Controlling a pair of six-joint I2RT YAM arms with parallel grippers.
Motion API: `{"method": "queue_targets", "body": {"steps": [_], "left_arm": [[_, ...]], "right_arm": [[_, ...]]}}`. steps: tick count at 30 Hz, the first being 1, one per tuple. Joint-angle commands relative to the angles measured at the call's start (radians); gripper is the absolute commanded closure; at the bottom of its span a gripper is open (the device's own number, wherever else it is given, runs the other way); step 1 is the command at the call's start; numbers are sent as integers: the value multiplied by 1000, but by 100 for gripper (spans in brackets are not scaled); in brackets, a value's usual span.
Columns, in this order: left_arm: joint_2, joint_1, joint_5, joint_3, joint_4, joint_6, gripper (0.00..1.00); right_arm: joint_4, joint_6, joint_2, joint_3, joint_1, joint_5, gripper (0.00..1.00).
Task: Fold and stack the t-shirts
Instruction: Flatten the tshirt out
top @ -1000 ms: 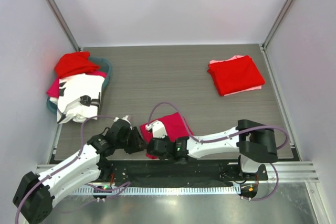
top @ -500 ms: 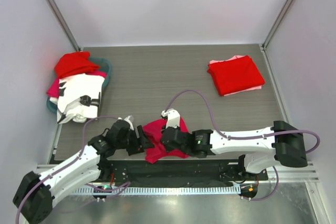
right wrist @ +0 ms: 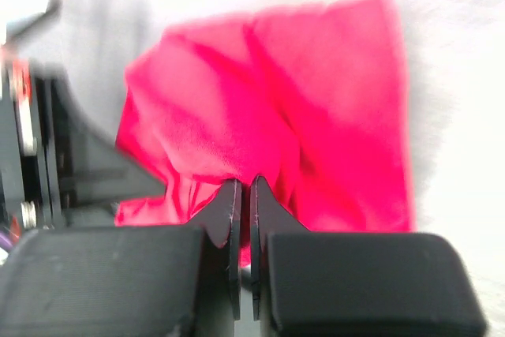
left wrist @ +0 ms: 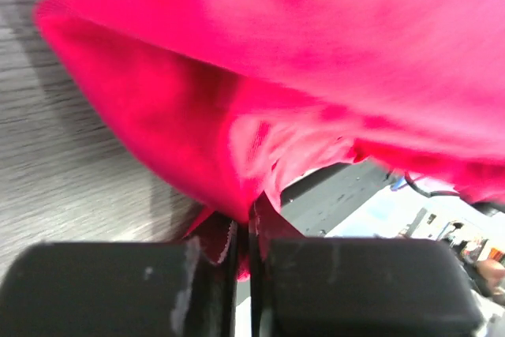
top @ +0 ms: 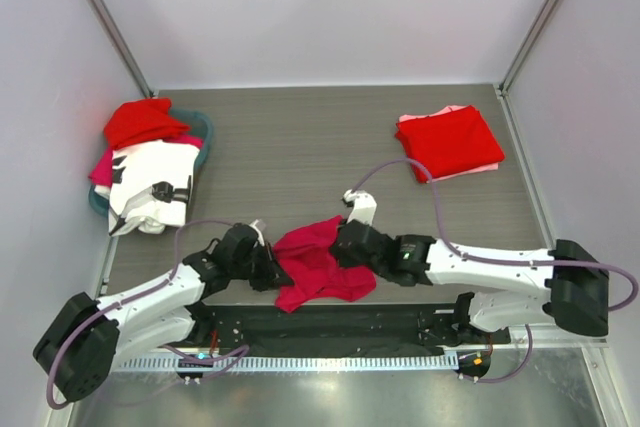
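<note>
Left tool: the left tool (top: pixel 272 269) sits at lower centre-left of the top view, fingers (left wrist: pixel 213 262) pressed together, pinching the left edge of the crimson t-shirt (top: pixel 318 265).
Right tool: the right tool (top: pixel 340 247) is at the cloth's upper right edge, jaws nipped shut on a fold of it; the wrist view shows the same.
Crimson t-shirt: rumpled and unfolded, low in the middle of the frame, between both tools on the table (top: pixel 290 147).
Folded stack (top: pixel 450 142): upper right; red on top, pale pink edges beneath.
Basket (top: pixel 203 128): teal, upper left, heaped.
Red t-shirt (top: pixel 143 122): on top of the heap.
White t-shirt (top: pixel 150 182): black print, draped over the basket's lower rim.
</note>
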Motion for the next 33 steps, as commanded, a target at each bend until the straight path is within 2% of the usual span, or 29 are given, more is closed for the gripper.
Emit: {"method": "queue_targets", "body": {"steps": [1,2,4,5,6,8,11,14,15,17,18,22,26,31,33], "left_arm": [[-22,0,-35,123,-76,57,100],[-28,1,-131,163,-140,84,100],[-27,21,-229,285,-315,186,100],[-16,42,-289,324,-363,216,100],[-5,106,-290,364,-425,253,100],[47,195,-224,451,-456,333,100],[123,457,-72,555,-472,375,100],[195,585,-24,677,-502,407,100],[208,602,-27,782,-539,421,100],[239,628,-41,887,-608,462,100],[245,633,-59,998,-634,474,100],[204,635,-116,1174,-710,523,100],[93,635,-186,1225,-763,546,100],[-69,635,-205,1252,-857,556,100],[-108,635,-159,1257,-859,551,100]], "right_arm": [[31,1,-91,-1,-111,-15,99],[20,-21,-117,2,-146,-26,99],[-27,-51,-136,32,-265,-34,99],[-46,-67,-148,46,-301,-32,99],[-67,-102,-147,77,-346,-35,99],[-80,-139,-133,111,-465,-53,99],[-92,-220,-72,210,-624,-135,99],[-136,-271,-3,359,-760,-208,99],[-150,-281,11,429,-789,-234,99],[-182,-303,36,498,-855,-291,99],[-193,-311,39,558,-869,-310,99],[-236,-369,2,625,-892,-379,99],[-253,-403,-141,565,-894,-478,99],[-305,-395,-327,433,-894,-551,98],[-350,-386,-383,396,-892,-548,88]]}}
